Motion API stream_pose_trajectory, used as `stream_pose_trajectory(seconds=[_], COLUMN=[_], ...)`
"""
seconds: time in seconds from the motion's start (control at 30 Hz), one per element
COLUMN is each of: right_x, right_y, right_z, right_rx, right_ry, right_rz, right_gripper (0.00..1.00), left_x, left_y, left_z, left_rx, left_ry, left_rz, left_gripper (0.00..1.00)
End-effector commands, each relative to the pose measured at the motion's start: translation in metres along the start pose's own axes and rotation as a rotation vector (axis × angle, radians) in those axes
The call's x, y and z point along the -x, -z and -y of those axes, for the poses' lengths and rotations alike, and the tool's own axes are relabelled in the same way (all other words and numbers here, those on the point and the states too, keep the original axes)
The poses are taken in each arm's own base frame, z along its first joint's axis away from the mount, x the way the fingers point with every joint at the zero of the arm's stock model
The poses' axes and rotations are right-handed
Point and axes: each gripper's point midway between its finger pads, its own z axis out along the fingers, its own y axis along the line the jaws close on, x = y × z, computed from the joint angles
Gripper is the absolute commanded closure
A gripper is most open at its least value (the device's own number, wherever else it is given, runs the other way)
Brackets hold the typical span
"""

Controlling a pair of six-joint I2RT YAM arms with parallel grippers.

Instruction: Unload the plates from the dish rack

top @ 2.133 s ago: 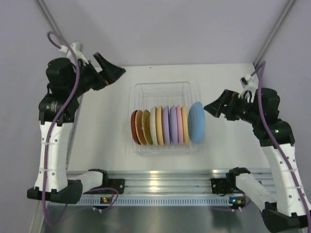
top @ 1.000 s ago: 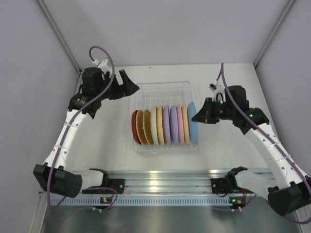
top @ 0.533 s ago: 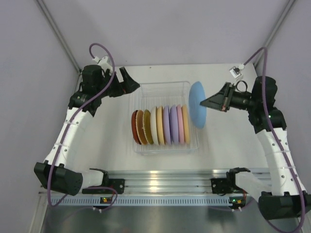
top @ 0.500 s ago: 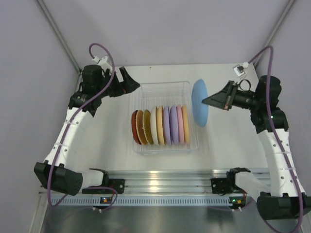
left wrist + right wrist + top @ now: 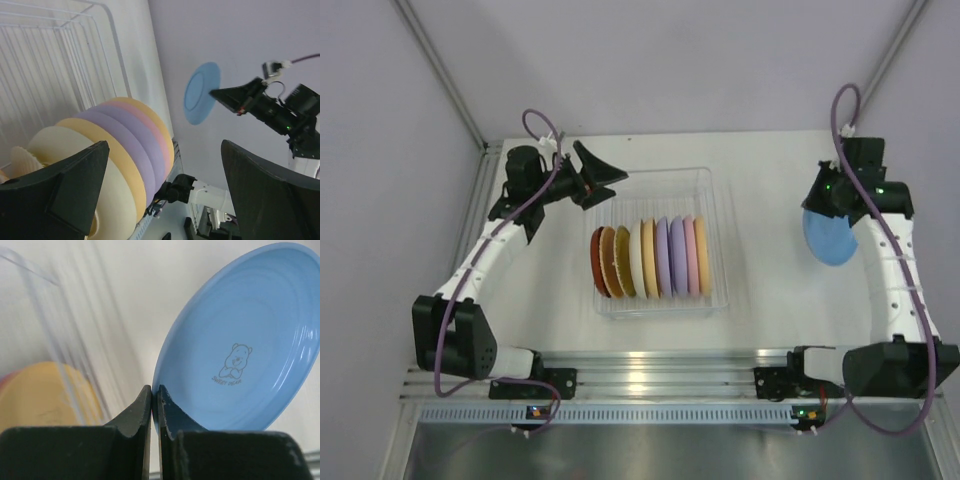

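Observation:
Several plates (image 5: 650, 258) stand on edge in a row in the clear dish rack (image 5: 716, 200), from red on the left to orange on the right. My right gripper (image 5: 825, 212) is far right of the rack, shut on the rim of a blue plate (image 5: 832, 242). In the right wrist view the gripper (image 5: 155, 390) pinches the blue plate's (image 5: 240, 340) edge. My left gripper (image 5: 610, 178) hangs open over the rack's back left corner. In the left wrist view the gripper (image 5: 165, 200) is empty above the cream, mustard and lavender plates (image 5: 125, 150).
White table (image 5: 780, 290) lies to the right of the rack, under the blue plate. The enclosure's grey walls (image 5: 920, 110) stand close to both arms. An aluminium rail (image 5: 660, 365) runs along the near edge.
The right arm has carried the blue plate from beside the rack's back right corner out to the far right and tipped it flatter. The left gripper has shifted slightly right over the rack.

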Motion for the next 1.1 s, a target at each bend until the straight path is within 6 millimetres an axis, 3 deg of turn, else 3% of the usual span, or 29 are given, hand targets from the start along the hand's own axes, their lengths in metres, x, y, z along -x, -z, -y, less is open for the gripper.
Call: stream_pose_trajectory(seconds=[0.0, 0.07, 0.13, 0.17, 0.2, 0.27, 0.33, 0.43, 0.47, 0.57, 0.67, 0.7, 0.73, 0.77, 0.83, 0.87, 0.9, 0.93, 0.97, 1.03, 1.07], right_x=[-0.058, -0.079, -0.085, -0.086, -0.092, -0.085, -0.088, -0.079, -0.086, -0.083, -0.083, -0.085, -0.088, -0.087, -0.090, -0.082, -0.078, -0.079, -0.063, -0.057, -0.049], right_y=[-0.035, -0.057, -0.076, -0.082, -0.092, -0.103, -0.122, -0.147, -0.159, -0.174, -0.179, -0.180, -0.180, -0.178, -0.171, -0.158, -0.149, -0.137, -0.110, -0.079, -0.053], right_z=[0.051, 0.048, 0.046, 0.046, 0.039, 0.028, 0.024, 0.003, -0.002, -0.008, -0.007, -0.007, -0.006, -0.007, -0.018, -0.028, -0.036, -0.052, -0.068, -0.092, -0.106], right_rx=[-0.220, -0.198, -0.199, -0.203, -0.195, -0.186, -0.207, -0.200, -0.202, -0.208, -0.217, -0.214, -0.214, -0.206, -0.146, -0.108, -0.069, 0.013, 0.087, 0.216, 0.286], right_ry=[0.047, 0.057, 0.075, 0.084, 0.114, 0.160, 0.211, 0.278, 0.301, 0.312, 0.315, 0.322, 0.324, 0.324, 0.325, 0.323, 0.322, 0.311, 0.305, 0.280, 0.277], right_rz=[-0.167, -0.221, -0.233, -0.236, -0.260, -0.247, -0.287, -0.297, -0.324, -0.335, -0.338, -0.342, -0.351, -0.348, -0.358, -0.325, -0.306, -0.301, -0.223, -0.173, -0.117], right_gripper=[1.00, 1.00, 1.00, 1.00, 1.00, 1.00, 1.00, 1.00, 1.00, 1.00, 1.00, 1.00, 1.00, 0.98, 0.86, 0.62, 0.53, 0.45, 0.29, 0.19, 0.16], left_x=[0.024, 0.036, 0.046, 0.055, 0.047, 0.063, 0.061, 0.057, 0.055, 0.049, 0.057, 0.056, 0.053, 0.046, 0.047, 0.054, 0.057, 0.060, 0.066, 0.072, 0.072], left_y=[0.021, 0.025, 0.025, 0.029, 0.035, 0.042, 0.051, 0.055, 0.058, 0.067, 0.099, 0.099, 0.097, 0.096, 0.100, 0.104, 0.116, 0.121, 0.123, 0.131, 0.130], left_z=[0.059, 0.073, 0.028, 0.032, 0.012, -0.006, -0.032, -0.041, -0.050, -0.060, -0.081, -0.080, -0.074, -0.081, -0.081, -0.075, -0.086, -0.085, -0.080, -0.083, -0.083], left_rx=[-0.077, -0.043, 0.198, 0.235, 0.340, 0.488, 0.618, 0.650, 0.663, 0.637, 0.642, 0.618, 0.561, 0.537, 0.548, 0.568, 0.676, 0.715, 0.739, 0.794, 0.798], left_ry=[-0.274, -0.346, -0.305, -0.337, -0.338, -0.371, -0.358, -0.334, -0.304, -0.191, -0.038, -0.005, -0.005, 0.021, -0.014, -0.056, -0.088, -0.113, -0.141, -0.159, -0.156], left_rz=[0.094, 0.103, 0.118, 0.138, 0.097, 0.139, 0.115, 0.095, 0.091, 0.108, 0.192, 0.200, 0.197, 0.179, 0.180, 0.197, 0.218, 0.232, 0.251, 0.285, 0.288], left_gripper=[0.01, 0.01, 0.01, 0.01, 0.01, 0.01, 0.01, 0.01, 0.01, 0.01, 0.01, 0.01, 0.01, 0.01, 0.01, 0.01, 0.01, 0.01, 0.01, 0.01, 0.01])
